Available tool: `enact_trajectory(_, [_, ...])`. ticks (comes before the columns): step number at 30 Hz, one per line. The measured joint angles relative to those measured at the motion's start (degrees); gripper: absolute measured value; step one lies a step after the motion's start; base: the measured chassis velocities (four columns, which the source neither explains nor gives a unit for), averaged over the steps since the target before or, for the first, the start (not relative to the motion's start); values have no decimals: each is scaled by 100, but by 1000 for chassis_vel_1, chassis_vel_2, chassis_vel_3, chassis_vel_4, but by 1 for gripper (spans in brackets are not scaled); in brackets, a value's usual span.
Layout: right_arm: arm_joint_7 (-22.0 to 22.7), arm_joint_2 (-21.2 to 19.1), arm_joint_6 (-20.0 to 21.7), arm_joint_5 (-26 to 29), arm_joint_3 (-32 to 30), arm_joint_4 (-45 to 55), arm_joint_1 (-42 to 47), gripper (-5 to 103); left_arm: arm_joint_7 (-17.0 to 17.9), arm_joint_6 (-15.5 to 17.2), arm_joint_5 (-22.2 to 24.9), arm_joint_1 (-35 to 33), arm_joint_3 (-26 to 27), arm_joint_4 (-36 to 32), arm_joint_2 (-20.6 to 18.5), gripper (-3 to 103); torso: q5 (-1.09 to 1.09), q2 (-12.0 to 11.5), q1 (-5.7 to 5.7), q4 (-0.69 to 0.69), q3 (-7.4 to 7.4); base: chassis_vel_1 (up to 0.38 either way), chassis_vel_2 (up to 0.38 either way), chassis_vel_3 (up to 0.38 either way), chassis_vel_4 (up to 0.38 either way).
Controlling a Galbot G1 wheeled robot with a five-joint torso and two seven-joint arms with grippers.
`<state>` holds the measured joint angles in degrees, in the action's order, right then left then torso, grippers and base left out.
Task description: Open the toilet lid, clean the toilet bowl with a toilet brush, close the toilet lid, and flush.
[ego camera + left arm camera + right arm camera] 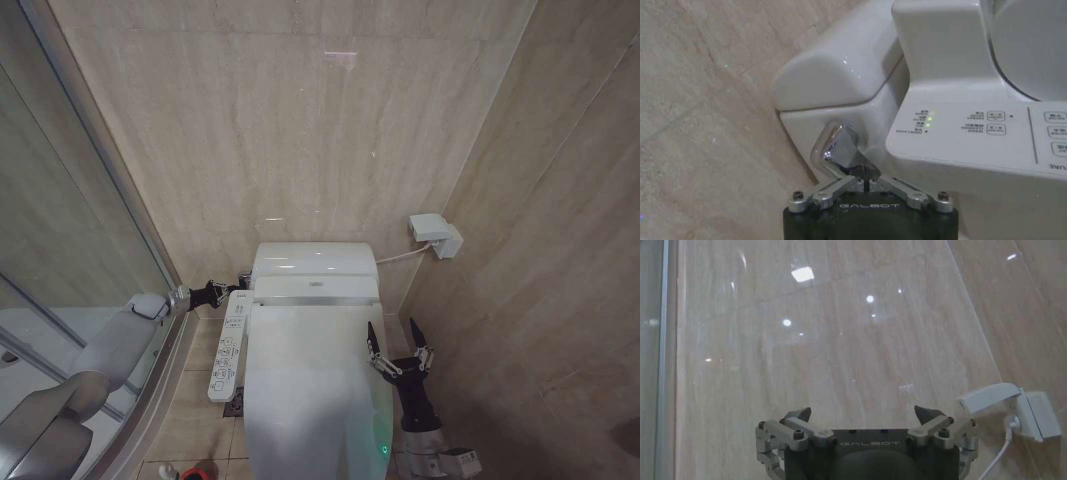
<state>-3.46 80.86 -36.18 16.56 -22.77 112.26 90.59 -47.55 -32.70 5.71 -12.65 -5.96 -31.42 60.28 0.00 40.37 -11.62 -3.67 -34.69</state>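
Note:
The toilet lid (310,390) lies flat and closed, hiding the toilet bowl under it. The toilet brush is mostly out of view. My left gripper (228,290) reaches to the left side of the white tank (313,265). In the left wrist view this left gripper (864,179) is shut, its tips pressed against the lower end of the chrome flush lever (840,146). My right gripper (398,348) hovers open over the lid's right edge, nothing between its fingers. The right gripper (863,415) faces the back wall in its wrist view.
A white control panel (228,355) juts out along the toilet's left side, right by the left arm. A glass shower partition (60,250) bounds the left. A socket box with a cable (436,235) hangs on the right wall. A small red holder (203,470) stands on the floor.

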Motion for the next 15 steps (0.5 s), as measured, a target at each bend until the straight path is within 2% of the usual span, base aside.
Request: enact_trajectory(15, [1, 4, -3, -2, -1, 2, 0, 100, 1, 7, 4, 12, -7, 14, 6, 0, -1, 0, 0, 0, 0, 0, 0, 0, 0])
